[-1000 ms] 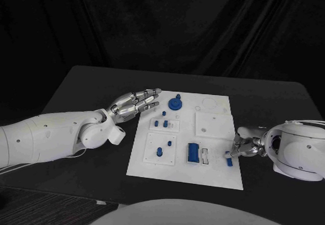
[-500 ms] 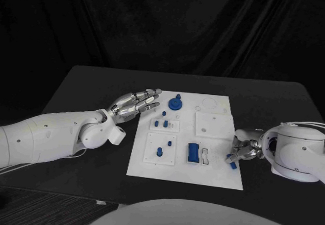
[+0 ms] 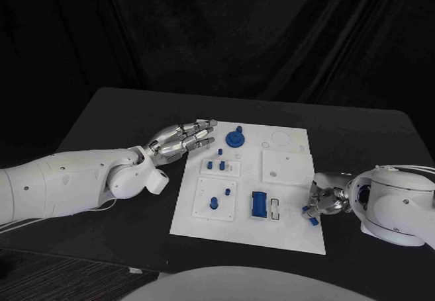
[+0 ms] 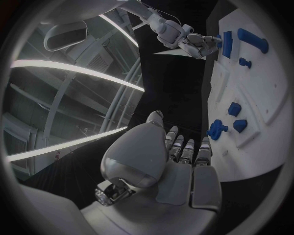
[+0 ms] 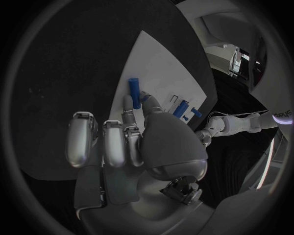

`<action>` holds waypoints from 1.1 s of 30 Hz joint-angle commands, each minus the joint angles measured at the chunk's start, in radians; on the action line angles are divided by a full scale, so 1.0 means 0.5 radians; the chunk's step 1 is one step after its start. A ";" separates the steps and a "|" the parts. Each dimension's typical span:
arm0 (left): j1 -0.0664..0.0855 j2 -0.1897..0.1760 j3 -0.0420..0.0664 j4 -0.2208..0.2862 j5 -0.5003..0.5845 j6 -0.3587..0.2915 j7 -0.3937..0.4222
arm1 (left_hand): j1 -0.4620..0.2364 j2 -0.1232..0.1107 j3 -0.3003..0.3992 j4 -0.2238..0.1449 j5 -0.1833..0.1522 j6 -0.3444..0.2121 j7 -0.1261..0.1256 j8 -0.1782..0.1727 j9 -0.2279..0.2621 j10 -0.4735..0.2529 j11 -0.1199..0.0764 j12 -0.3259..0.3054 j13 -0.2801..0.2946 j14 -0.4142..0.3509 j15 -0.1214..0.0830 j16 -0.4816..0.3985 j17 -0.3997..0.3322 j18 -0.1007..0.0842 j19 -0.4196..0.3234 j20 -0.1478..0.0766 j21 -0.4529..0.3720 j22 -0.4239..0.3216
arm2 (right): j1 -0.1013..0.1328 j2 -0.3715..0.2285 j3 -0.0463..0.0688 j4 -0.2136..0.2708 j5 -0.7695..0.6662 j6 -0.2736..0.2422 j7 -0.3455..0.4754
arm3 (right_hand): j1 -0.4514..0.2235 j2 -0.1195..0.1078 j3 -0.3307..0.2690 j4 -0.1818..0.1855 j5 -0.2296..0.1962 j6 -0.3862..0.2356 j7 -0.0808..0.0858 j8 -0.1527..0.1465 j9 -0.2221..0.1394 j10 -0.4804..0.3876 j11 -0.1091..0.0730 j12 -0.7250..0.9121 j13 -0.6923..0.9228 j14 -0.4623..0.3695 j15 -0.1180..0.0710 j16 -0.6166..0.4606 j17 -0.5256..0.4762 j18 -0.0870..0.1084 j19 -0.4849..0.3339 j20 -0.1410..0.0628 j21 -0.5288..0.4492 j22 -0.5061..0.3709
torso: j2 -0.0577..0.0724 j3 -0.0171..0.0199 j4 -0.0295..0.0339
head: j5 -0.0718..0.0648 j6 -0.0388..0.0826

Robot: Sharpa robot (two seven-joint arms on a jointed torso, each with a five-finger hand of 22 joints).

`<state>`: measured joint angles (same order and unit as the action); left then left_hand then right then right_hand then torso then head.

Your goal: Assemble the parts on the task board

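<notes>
The white rectangular task board (image 3: 250, 191) lies at the centre of the black tabletop (image 3: 114, 114). The left silver many-fingered hand (image 3: 183, 138) sits at the board's 10 o'clock corner, fingers extended side by side, palm sideways, holding nothing. The right silver many-fingered hand (image 3: 323, 199) is at the board's 3 o'clock edge; its fingertips pinch a small blue cylindrical peg (image 3: 310, 215), which is tilted over the board's edge. In the right wrist view the same peg (image 5: 132, 88) projects beyond the fingertips (image 5: 128, 102). On the board, a round blue knobbed disc (image 3: 235, 137) sits at 12 o'clock, two short blue pins (image 3: 215, 165) stand left of centre, and a blue rectangular block (image 3: 258, 205) stands toward 5 o'clock
</notes>
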<state>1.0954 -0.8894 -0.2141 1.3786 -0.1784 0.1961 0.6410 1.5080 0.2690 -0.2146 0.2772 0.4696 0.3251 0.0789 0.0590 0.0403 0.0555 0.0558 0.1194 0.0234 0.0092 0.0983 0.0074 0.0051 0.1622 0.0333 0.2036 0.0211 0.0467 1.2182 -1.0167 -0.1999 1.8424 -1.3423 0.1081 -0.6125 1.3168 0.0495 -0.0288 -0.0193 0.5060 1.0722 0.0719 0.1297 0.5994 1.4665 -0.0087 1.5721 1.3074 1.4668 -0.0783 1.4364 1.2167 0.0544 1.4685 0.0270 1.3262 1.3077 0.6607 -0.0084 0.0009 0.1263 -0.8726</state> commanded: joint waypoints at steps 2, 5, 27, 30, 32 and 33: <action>-0.004 0.005 0.001 0.003 -0.002 0.031 0.018 | 0.021 0.004 0.013 -0.004 0.012 0.001 0.009 0.012 0.002 0.000 0.011 0.013 0.003 0.005 0.008 0.009 0.002 0.025 0.002 0.005 0.013 0.003 | -0.023 -0.017 -0.016 0.006 0.159 -0.222 0.028 | -0.132 -0.023 0.548 -0.442 0.171 0.012 0.017 -0.020 -0.151 0.209 0.016 -0.003 0.527 0.097 0.017 0.017 0.014 -0.006 0.051 0.020 0.028 0.392 | 0.000 0.0001 0.001 | 0.000 0.000; -0.005 0.006 0.001 0.002 -0.002 0.031 0.017 | 0.021 0.004 0.013 -0.004 0.012 0.001 0.009 0.012 0.002 0.000 0.011 0.013 0.003 0.005 0.008 0.009 0.002 0.025 0.002 0.005 0.013 0.003 | -0.022 -0.033 -0.016 0.019 0.299 -0.312 0.054 | -0.190 -0.031 0.611 -0.450 0.223 0.013 0.016 -0.025 -0.163 0.209 0.016 -0.003 0.527 0.099 0.017 0.022 0.020 -0.008 0.054 0.021 0.037 0.394 | 0.000 0.0001 0.001 | -0.002 0.000; -0.007 0.018 0.001 -0.002 -0.002 0.043 0.008 | 0.029 0.004 0.020 -0.010 0.018 0.003 0.015 0.013 0.002 0.007 0.028 0.025 0.005 0.006 0.004 0.009 0.002 0.027 0.003 0.006 0.014 0.003 | 0.059 0.091 -0.016 -0.065 1.277 -0.434 0.069 | -0.379 -0.029 0.688 -0.370 0.133 0.007 0.004 -0.037 -0.200 0.209 0.009 -0.003 0.527 0.099 0.013 0.030 0.015 -0.009 0.057 0.020 0.051 0.395 | 0.000 -0.0004 0.001 | -0.012 0.000; -0.007 0.013 0.001 0.000 -0.002 0.041 0.015 | 0.031 0.004 0.022 -0.011 0.019 0.009 0.021 0.015 0.002 0.010 0.032 0.029 0.006 0.007 0.003 0.010 0.003 0.028 0.004 0.007 0.015 0.004 | 0.054 0.117 -0.016 -0.092 1.289 -0.425 0.043 | -0.391 -0.032 0.687 -0.360 0.100 0.004 0.001 -0.034 -0.201 0.209 0.006 -0.003 0.527 0.097 0.011 0.027 0.002 -0.008 0.056 0.018 0.048 0.394 | 0.000 -0.0006 0.001 | -0.014 0.000; -0.007 0.010 0.001 0.001 -0.002 0.040 0.017 | 0.031 0.004 0.022 -0.011 0.019 0.009 0.021 0.015 0.003 0.010 0.032 0.029 0.006 0.007 0.003 0.010 0.003 0.028 0.004 0.007 0.015 0.005 | 0.050 0.130 -0.016 -0.102 1.292 -0.425 0.033 | -0.399 -0.032 0.686 -0.351 0.066 0.000 -0.001 -0.033 -0.201 0.209 0.005 -0.003 0.527 0.096 0.010 0.025 -0.003 -0.007 0.054 0.017 0.044 0.392 | 0.001 -0.0006 0.002 | -0.017 0.000; -0.007 0.010 0.001 0.001 -0.002 0.040 0.017 | 0.031 0.004 0.022 -0.011 0.019 0.009 0.021 0.015 0.003 0.010 0.032 0.029 0.006 0.007 0.003 0.010 0.003 0.028 0.004 0.007 0.015 0.005 | 0.048 0.134 -0.016 -0.106 1.293 -0.425 0.030 | -0.399 -0.032 0.686 -0.350 0.064 0.000 -0.001 -0.033 -0.201 0.209 0.005 -0.003 0.527 0.096 0.009 0.025 -0.003 -0.007 0.054 0.017 0.044 0.393 | 0.001 -0.0005 0.002 | -0.018 0.000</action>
<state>1.0935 -0.8842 -0.2141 1.3768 -0.1785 0.2023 0.6350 1.5118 0.2728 -0.2104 0.2730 0.4737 0.3287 0.0824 0.0630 0.0403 0.0587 0.0662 0.1307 0.0256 0.0092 0.0984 0.0074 0.0051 0.1622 0.0332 0.2036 0.0252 0.0473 1.2455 -0.9516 -0.2082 1.7918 -0.7392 -0.1023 -0.5760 1.1268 0.0300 0.2484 -0.1321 0.5410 1.0736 0.0768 0.1111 0.4995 1.4645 -0.0070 1.5721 1.3080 1.4658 -0.0756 1.4489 1.2162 0.0543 1.4649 0.0306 1.3504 1.3074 0.6606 -0.0086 0.0013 0.1189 -0.8726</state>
